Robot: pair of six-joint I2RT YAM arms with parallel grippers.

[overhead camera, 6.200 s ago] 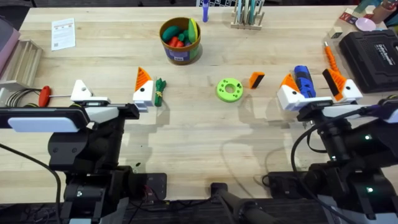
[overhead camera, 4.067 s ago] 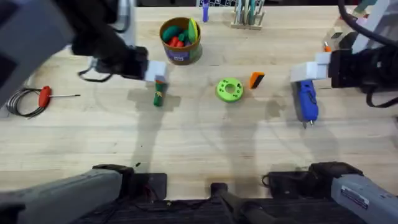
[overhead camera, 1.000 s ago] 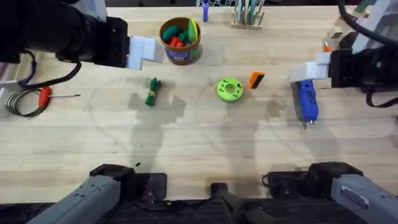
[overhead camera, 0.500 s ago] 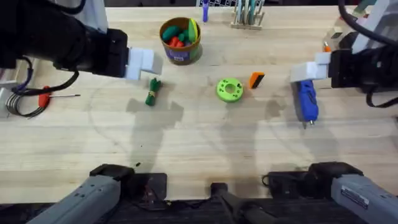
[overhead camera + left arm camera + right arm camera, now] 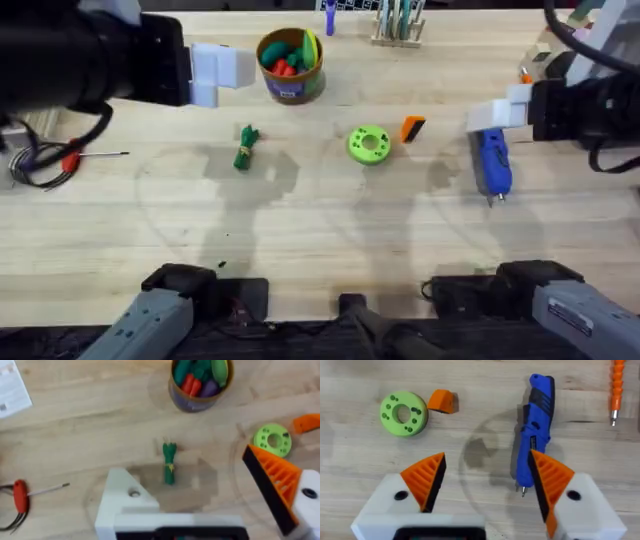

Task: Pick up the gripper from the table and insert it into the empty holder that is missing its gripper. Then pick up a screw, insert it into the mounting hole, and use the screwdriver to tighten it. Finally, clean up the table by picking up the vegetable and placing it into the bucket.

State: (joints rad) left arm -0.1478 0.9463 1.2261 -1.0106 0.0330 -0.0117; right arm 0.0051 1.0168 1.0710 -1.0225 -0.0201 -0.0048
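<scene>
Pale wooden counter [image 5: 320, 240] seen from overhead, with both arms raised above it. First step is judged to be still in hand: the orange finger [image 5: 412, 128] lies loose on the counter at 3 o'clock of the green disc [image 5: 369, 143], just beside it. Left tool [image 5: 210, 490] hangs near the bucket [image 5: 289, 65], at its 9 o'clock; one white holder [image 5: 125, 500] is bare, its mate carries an orange finger, and the two stand spread wide, pinching nothing. Right tool [image 5: 487, 485] hangs over the blue screwdriver [image 5: 492, 160], its two orange pads spread apart and empty. Green vegetable [image 5: 245, 147] lies at 7 o'clock of the bucket, well apart from it. Next move, as judged, calls for the right tool to shift toward 9 o'clock, descend over the loose finger and close on it, then carry it across to the bare holder.
</scene>
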